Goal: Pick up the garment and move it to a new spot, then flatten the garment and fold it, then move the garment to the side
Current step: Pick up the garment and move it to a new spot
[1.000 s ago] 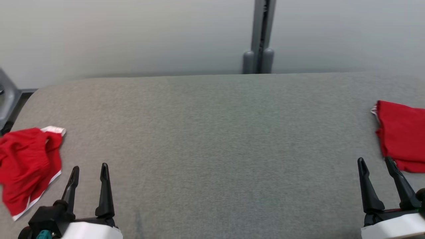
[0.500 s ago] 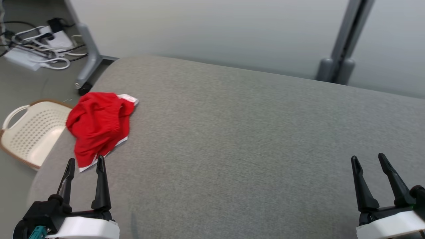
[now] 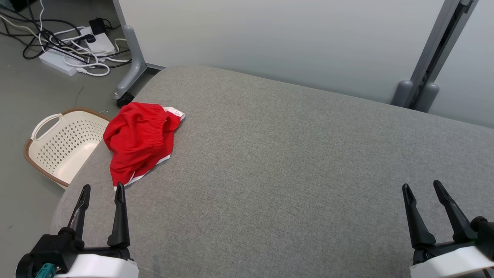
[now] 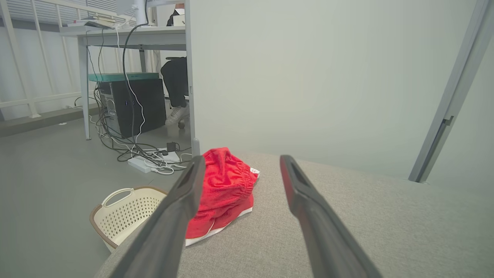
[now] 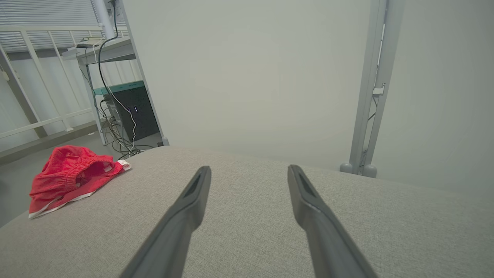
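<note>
The garment (image 3: 141, 139), red shorts with white trim, lies crumpled near the left end of the grey padded table (image 3: 293, 166). It also appears as the red garment (image 4: 222, 195) ahead in the left wrist view and the same garment (image 5: 69, 175) at far left in the right wrist view. My left gripper (image 3: 102, 189) hovers open just short of the garment's near hem, nothing between its fingers. My right gripper (image 3: 422, 185) stands open and empty over the table's right side, far from the cloth.
A cream perforated basket (image 3: 58, 144) sits on the floor beside the table's left end. Cables and a power strip (image 3: 73, 50) lie on the floor beyond it. A grey partition (image 3: 270, 42) on posts stands behind the table. A person's leg (image 4: 175, 92) shows under a desk.
The head camera has swung left, so the garment now sits closer to the picture's middle and the basket and cables have come into view. Both grippers stay open.
</note>
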